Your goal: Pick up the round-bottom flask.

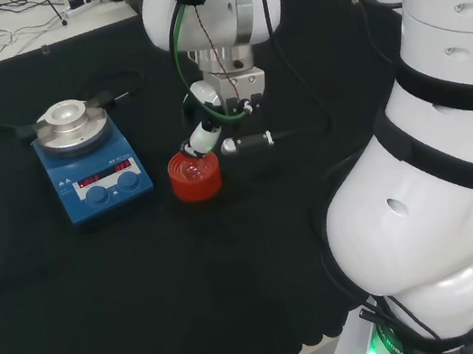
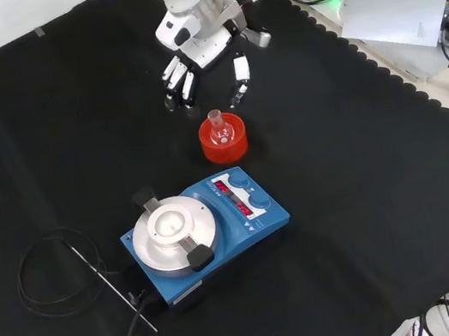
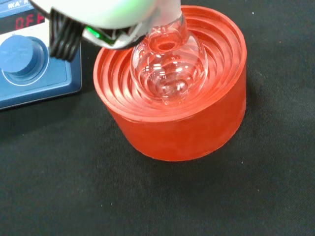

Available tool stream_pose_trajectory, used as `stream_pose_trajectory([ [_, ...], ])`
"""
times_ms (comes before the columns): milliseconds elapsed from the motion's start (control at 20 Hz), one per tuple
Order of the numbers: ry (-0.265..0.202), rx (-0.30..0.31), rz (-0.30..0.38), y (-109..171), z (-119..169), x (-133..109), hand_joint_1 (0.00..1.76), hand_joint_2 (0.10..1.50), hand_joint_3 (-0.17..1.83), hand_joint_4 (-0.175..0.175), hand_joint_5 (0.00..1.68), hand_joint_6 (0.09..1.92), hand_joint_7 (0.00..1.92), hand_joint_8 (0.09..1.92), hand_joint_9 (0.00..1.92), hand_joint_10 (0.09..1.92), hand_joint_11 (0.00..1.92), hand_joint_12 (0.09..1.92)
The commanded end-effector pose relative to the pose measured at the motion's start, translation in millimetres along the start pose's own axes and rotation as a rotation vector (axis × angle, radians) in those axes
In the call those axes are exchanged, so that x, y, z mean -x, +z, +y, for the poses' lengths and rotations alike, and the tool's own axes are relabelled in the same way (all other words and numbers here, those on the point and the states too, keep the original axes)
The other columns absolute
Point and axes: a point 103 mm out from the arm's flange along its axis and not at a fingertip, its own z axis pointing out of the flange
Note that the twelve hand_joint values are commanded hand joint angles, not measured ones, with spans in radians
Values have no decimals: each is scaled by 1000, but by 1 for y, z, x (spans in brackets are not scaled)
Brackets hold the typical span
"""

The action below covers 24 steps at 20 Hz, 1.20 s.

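Nearest in the front view, a blue hotplate sits on the black surface. Just beyond it, the clear flask rests in its red stand. The hand hovers behind, fingers straight, spread, holding nothing.

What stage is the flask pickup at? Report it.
Done: the hand has reached the flask, poised just beyond it in the front view with fingers relaxed and apart. In hand: nothing gripped; the flask sits upright in its red ribbed stand, beside the blue hotplate. Left: closing round the flask and lifting it.
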Motion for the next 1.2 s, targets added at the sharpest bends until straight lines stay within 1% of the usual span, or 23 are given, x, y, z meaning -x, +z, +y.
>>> stream_pose_trajectory([
  [50, -7, 32, 1, 5, 5, -1, 978, 556, 707, -37, 664, 600, 193, 652, 435, 663, 235, 1380],
  [550, -9, 18, 15, 13, 13, 3, 983, 555, 710, -42, 668, 654, 198, 657, 444, 663, 250, 1373],
  [750, -9, 6, 6, 17, 15, 1, 982, 556, 711, -44, 676, 663, 200, 658, 445, 664, 251, 1374],
  [950, -12, 0, 7, 22, 17, -1, 981, 558, 711, -48, 743, 696, 202, 659, 447, 664, 253, 1374],
  [1200, -14, -1, 5, 22, 18, 0, 981, 559, 711, -55, 800, 723, 207, 661, 451, 665, 256, 1374],
])
